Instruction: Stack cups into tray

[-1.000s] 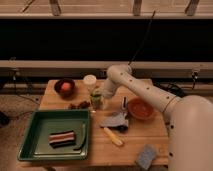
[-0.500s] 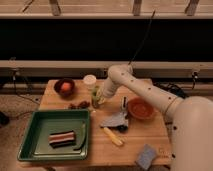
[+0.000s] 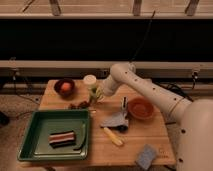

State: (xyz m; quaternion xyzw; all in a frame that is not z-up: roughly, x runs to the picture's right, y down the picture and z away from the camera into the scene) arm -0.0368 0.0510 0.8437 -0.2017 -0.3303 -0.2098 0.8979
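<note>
**Pincer shut at the green cup, back of the surface**

Pincer sits at the rear of the surface, at about 10 o'clock from the orange bowl and 3 o'clock from the dark red bowl. It is shut, and it appears to be shut on the pale green cup; the fingers themselves cannot be made out against the cup, so the hold is a judgement, not a sighting

A pale lid-like disc stands just above the cup; cannot tell whether it belongs to it

Tray lies at about 7 o'clock from the cup, its near corner close by, with a striped block already inside. The dark metal cup could not be picked out with any confidence

Handling notes, judged:
- Thin translucent plastic: light, slightly springy, wall will flex under a hard squeeze
- Smooth wall, so slippery; a grip across the rim or upper wall should hold best
- Not fragile, but easily tipped when set down
- Carry upright, keeping clear of the small dark clutter at 7 o'clock
</note>
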